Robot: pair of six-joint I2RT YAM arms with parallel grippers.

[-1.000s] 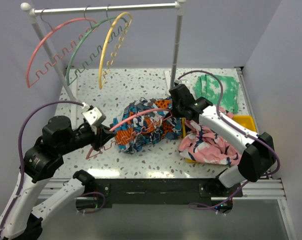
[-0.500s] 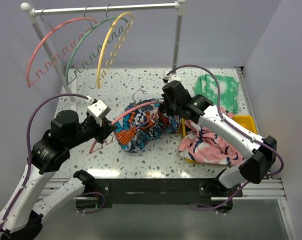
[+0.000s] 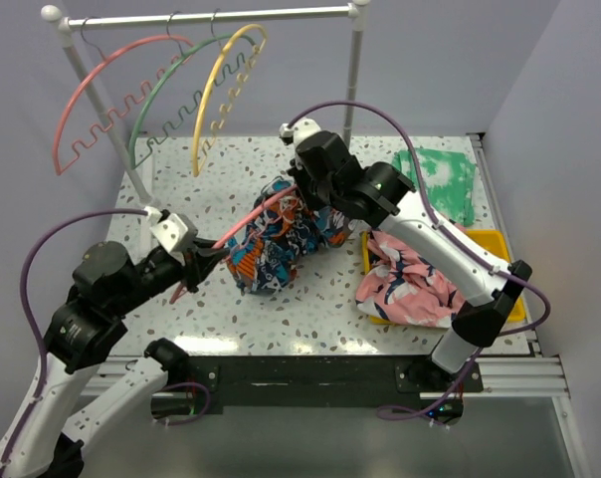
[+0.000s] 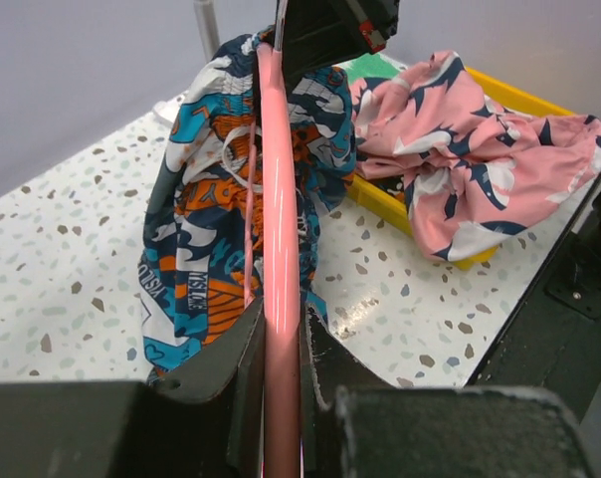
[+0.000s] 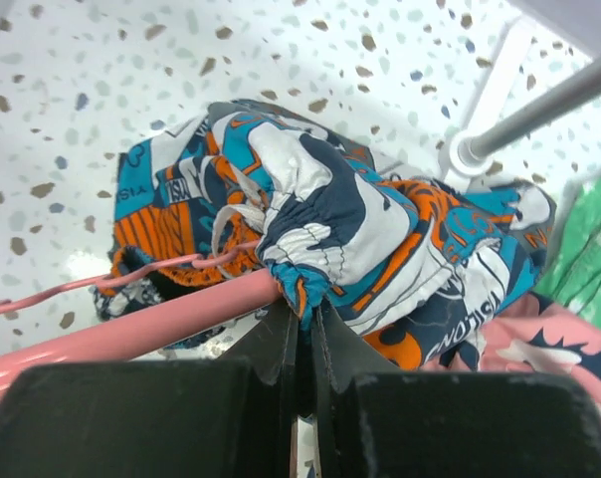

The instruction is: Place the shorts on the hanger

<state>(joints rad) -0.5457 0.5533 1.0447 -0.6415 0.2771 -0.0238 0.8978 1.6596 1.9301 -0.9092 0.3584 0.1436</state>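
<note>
The printed shorts (image 3: 281,239) hang bunched in the middle of the table, draped over a coral-pink hanger (image 3: 249,221). My left gripper (image 3: 203,261) is shut on the hanger's arch (image 4: 281,259), holding it tilted up toward the right. My right gripper (image 3: 302,189) is shut on the shorts' waistband (image 5: 305,281) and holds it up against the pink arch (image 5: 131,334). The shorts (image 4: 216,229) hang on both sides of the arch in the left wrist view. The zigzag lower bar (image 5: 101,281) shows in front of the cloth. The hanger's hook shows edge-on.
A rack (image 3: 211,16) at the back holds a second coral-pink hanger (image 3: 97,85), a green one (image 3: 166,95) and a yellow one (image 3: 221,85). A yellow bin (image 3: 492,244) at the right holds a pink floral garment (image 3: 410,279). A green tie-dye cloth (image 3: 445,179) lies behind it.
My right gripper has moved up and to the left with the shorts' edge, pulling the cloth further along the hanger. My left gripper has shifted slightly, keeping hold of the hanger.
</note>
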